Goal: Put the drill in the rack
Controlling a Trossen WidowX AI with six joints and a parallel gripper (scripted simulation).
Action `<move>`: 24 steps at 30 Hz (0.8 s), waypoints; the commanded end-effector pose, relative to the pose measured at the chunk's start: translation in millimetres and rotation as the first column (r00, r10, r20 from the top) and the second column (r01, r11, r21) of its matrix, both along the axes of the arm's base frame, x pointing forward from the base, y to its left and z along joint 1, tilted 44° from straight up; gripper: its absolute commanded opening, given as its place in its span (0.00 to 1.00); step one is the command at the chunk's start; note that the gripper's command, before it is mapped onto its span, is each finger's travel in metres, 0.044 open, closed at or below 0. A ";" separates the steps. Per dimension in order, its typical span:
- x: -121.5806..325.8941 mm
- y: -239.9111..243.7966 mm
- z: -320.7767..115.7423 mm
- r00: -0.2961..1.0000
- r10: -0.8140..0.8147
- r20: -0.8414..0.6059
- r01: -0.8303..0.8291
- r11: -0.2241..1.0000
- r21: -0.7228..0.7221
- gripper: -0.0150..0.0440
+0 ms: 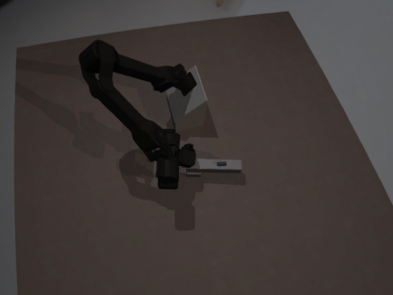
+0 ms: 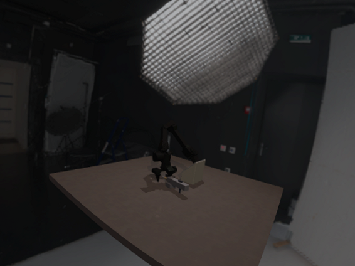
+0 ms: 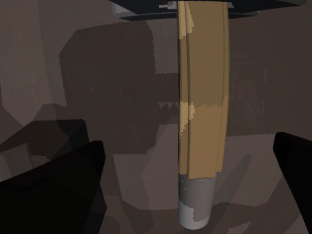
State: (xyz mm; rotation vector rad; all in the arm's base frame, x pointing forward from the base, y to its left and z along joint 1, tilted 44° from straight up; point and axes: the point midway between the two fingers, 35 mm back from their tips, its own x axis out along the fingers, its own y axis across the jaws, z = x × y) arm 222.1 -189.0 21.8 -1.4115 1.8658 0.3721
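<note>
With the black two-fingered gripper [image 1: 178, 164] [image 2: 162, 178] [image 3: 192, 147] spread, we should centre the slim ochre-and-grey cylindrical drill [image 1: 181, 166] [image 2: 164, 177] [image 3: 204, 100], well inside the desk's [image 1: 259, 230] [image 2: 209, 215] [image 3: 25, 60] edges, before closing.

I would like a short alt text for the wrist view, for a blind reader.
The gripper's open black fingers stand on both sides of a yellow rod with a grey, rounded end, touching neither side, above a brown table top.

From here the worktop [image 1: 276, 223] [image 2: 190, 213] is a mottled brown, the arm [image 1: 122, 112] [image 2: 180, 139] all black. I see 2 colours on the drill [image 3: 205, 90]: yellow-tan shank, grey tip. The long block [image 1: 209, 164] [image 2: 178, 183] is pale grey.
</note>
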 end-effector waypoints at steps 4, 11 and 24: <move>1.0 1.5 -3.9 1.000 -0.002 0.002 0.002 1.000 0.005 1.00; 1.7 2.5 -6.3 1.000 -0.002 0.002 0.002 1.000 0.006 1.00; 2.2 1.7 -4.3 1.000 0.000 0.002 0.000 1.000 -0.001 0.51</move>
